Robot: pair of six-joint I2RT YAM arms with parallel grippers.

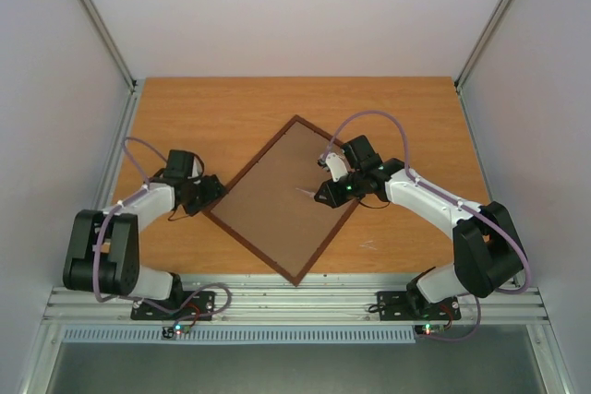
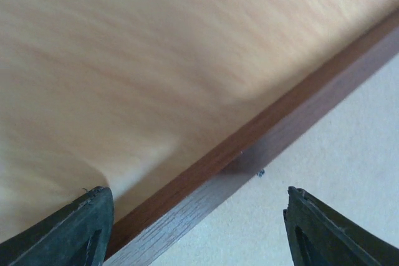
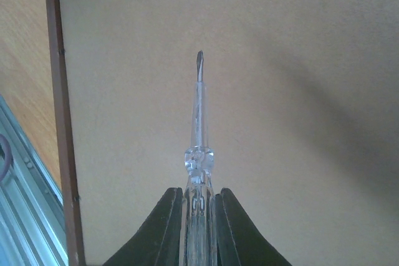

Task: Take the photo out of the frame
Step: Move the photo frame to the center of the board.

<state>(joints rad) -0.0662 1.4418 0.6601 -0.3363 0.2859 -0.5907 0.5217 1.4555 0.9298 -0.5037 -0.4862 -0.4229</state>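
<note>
On the left, the left tool (image 1: 212, 193) sat low at the left edge of the frame (image 1: 251, 248). Its 2 fingers (image 2: 75, 228) stood well apart, straddling the reddish-brown rail and gripping nothing. The frame lay face down in the middle of the wooden surface (image 1: 212, 108), turned like a diamond, with its brown hardboard back (image 1: 277, 214) upward. The photo itself could not be seen. On the right, the right tool (image 1: 323, 194) was clamped on 1 clear-handled screwdriver (image 3: 199, 123). The screwdriver's tip reached out over the hardboard back, and whether it touched the board I could not tell.
</note>
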